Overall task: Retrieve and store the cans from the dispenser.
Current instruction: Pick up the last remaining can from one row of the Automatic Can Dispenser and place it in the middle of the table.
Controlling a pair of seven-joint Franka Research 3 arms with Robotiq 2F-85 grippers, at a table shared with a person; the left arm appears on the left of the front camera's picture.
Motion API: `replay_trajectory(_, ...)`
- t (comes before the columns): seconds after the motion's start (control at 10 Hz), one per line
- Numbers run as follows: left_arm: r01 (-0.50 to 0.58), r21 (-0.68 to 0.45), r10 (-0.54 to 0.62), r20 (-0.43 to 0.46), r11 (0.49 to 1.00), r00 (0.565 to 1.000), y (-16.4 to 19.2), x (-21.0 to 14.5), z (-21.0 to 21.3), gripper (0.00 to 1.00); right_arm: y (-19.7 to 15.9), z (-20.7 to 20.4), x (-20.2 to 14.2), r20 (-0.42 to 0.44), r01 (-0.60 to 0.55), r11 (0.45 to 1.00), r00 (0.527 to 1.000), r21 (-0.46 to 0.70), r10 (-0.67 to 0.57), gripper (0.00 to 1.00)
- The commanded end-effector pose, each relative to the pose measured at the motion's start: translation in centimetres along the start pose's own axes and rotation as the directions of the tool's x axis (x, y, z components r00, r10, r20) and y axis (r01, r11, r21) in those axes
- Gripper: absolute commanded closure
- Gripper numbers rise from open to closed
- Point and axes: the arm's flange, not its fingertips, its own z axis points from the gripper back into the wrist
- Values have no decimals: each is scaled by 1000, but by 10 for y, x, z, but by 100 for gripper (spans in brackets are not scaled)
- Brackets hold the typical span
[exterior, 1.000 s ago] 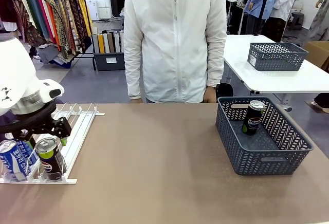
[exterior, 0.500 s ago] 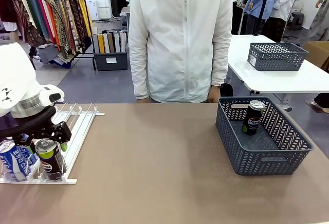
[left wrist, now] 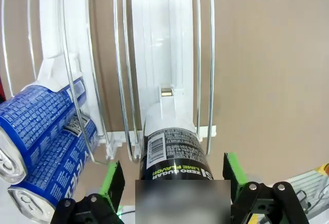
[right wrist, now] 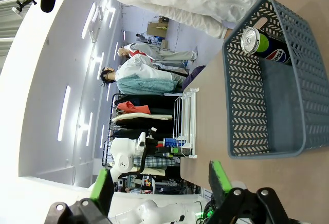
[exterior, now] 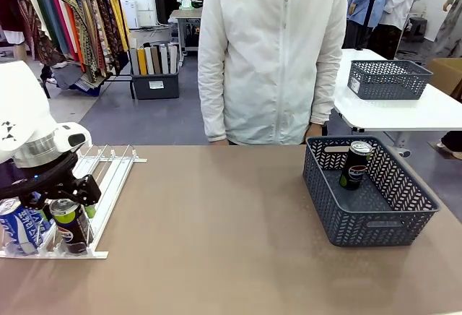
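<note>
I read worktop [exterior: 216, 228] as smooth matt brown. Dispenser [exterior: 110, 180]: shiny thin metal wire, glossy white plastic lanes. Cans [exterior: 18, 225]: glossy printed metal, silver tops. Basket [exterior: 368, 230]: matt dark grey plastic. Person's jacket [exterior: 271, 55]: thin white cloth. My left end effector [left wrist: 173, 178] pads [left wrist: 112, 180]: matt green.

Black can [left wrist: 175, 152]: near end blurred out, top unreadable. Blue cans [left wrist: 41, 124] clipped at left and bottom edges.
</note>
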Motion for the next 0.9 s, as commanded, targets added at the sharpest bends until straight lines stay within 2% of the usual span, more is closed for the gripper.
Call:
replay_trajectory(0.0, 18, -14, -18, -18, 1000, 1000, 7, -23, -4, 40, 2, 2, -2, -6, -4, 1000, 1000, 2, 4, 0)
replay_trajectory(0.1, 21, -14, -21, -15, 1000, 1000, 7, -24, -4, 99, 2, 2, -2, -6, -4, 1000, 1000, 2, 4, 0)
replay_trajectory(0.6, 40, -15, -40, 18, 999, 999, 7, -22, -5, 100, 2, 2, -2, -6, -4, 1000, 1000, 2, 4, 0)
replay_trajectory(0.8, 66, -35, -64, 57, 997, 996, 6, -27, 16, 100, 2, 2, -2, -6, -4, 1000, 1000, 2, 4, 0)
